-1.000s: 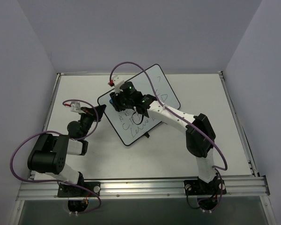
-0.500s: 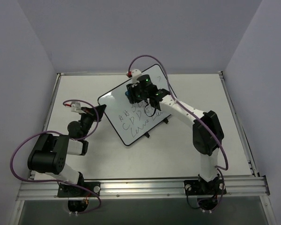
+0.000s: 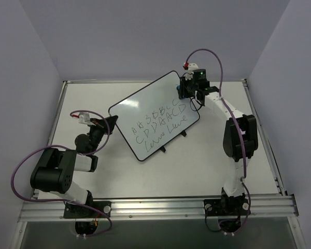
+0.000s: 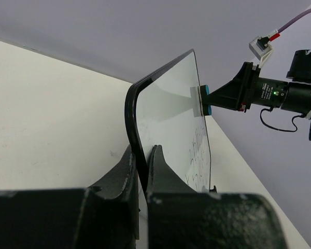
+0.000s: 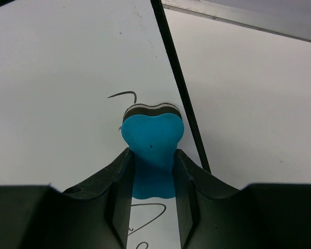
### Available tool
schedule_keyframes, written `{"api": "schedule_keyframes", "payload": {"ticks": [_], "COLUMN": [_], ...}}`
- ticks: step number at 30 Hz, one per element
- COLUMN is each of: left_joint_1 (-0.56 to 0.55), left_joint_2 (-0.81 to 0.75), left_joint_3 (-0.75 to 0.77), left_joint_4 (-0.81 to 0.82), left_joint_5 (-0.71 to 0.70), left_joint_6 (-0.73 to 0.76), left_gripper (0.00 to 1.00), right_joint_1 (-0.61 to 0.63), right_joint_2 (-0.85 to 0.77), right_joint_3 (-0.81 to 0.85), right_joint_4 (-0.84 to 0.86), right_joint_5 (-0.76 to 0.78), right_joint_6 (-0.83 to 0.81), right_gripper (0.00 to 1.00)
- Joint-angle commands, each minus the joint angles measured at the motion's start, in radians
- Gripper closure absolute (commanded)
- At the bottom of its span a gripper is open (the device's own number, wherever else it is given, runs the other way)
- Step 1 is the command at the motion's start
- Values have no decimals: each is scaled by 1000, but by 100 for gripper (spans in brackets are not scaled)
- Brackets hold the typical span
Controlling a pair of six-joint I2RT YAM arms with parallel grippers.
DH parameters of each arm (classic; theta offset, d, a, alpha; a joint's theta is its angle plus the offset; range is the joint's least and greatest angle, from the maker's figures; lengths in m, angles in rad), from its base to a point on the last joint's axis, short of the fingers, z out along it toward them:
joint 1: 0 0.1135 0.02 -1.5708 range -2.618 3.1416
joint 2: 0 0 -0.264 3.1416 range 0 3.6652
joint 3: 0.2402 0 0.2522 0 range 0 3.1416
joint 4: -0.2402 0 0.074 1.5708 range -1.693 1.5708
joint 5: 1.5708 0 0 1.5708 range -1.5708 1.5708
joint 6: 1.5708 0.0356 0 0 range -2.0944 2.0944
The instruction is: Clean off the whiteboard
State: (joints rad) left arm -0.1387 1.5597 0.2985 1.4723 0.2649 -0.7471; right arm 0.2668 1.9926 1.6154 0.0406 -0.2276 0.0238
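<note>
The whiteboard (image 3: 150, 111) lies tilted on the table, black-framed, with rows of handwritten letters on its lower right half. My left gripper (image 3: 112, 121) is shut on the board's left frame edge (image 4: 136, 150), one finger on each side. My right gripper (image 3: 185, 89) is shut on a small blue eraser (image 5: 151, 148) and presses its felt face on the board's far right corner, next to the frame (image 5: 179, 85). The eraser also shows in the left wrist view (image 4: 201, 99), touching the board (image 4: 176, 104). A short pen stroke (image 5: 123, 94) lies just beyond the eraser.
Two small black clips (image 3: 172, 141) stick out from the board's near long edge. The white table (image 3: 93, 98) has a metal rail (image 3: 155, 205) at the front and walls on three sides. Purple cables loop off both arms.
My right gripper has swept the eraser from the board's upper left across its top edge to the far right corner. The letters underneath came into view. The left gripper has not moved.
</note>
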Motion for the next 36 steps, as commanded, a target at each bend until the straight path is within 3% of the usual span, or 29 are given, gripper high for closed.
{"api": "schedule_keyframes", "payload": {"ticks": [1, 16, 21, 30, 36], "left_joint_1": [-39, -45, -48, -52, -52], "left_joint_2": [42, 39, 39, 36, 30], "left_joint_3": [-21, -19, -19, -22, -25], "left_joint_4": [-41, -49, -50, -52, -52], "left_joint_5": [88, 89, 88, 85, 83], "left_joint_6": [272, 279, 281, 285, 287], "left_gripper": [98, 98, 98, 98, 98], "right_joint_1": [0, 15, 60, 26, -6], "right_joint_2": [35, 75, 92, 146, 137], "right_joint_3": [79, 138, 162, 273, 219], "right_joint_4": [-28, -19, -38, -123, -94], "right_joint_5": [-55, -122, -81, -23, -10], "right_joint_6": [-15, -24, -48, -65, -65], "right_gripper": [100, 100, 100, 100, 100]}}
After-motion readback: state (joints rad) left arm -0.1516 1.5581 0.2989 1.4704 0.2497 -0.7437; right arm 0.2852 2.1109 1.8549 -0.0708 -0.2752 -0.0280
